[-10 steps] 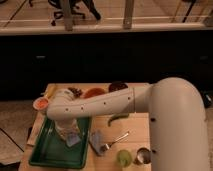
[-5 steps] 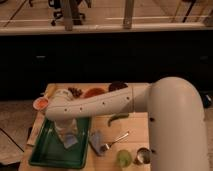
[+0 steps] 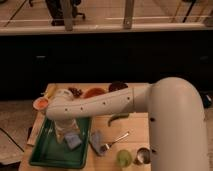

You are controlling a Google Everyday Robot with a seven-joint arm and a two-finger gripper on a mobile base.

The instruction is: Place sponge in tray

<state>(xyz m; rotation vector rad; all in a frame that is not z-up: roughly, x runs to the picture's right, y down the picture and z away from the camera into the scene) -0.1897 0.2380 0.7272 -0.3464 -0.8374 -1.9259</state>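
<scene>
Pincer (image 3: 66, 131) hung over the green tray (image 3: 44, 154), its jaws open; sponge (image 3: 74, 141) lay directly below it, already inside the tray

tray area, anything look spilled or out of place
Nothing stands out. The sponge lies inside the green tray, with the hand right above it. Fork, lime and metal cup sit upright or flat on the table.

You see the tray (image 3: 44, 154) at the left of the worktop (image 3: 135, 127). The sponge (image 3: 73, 141) lies in it, under the claw (image 3: 65, 131). A fork (image 3: 116, 140) lies to the right.
</scene>
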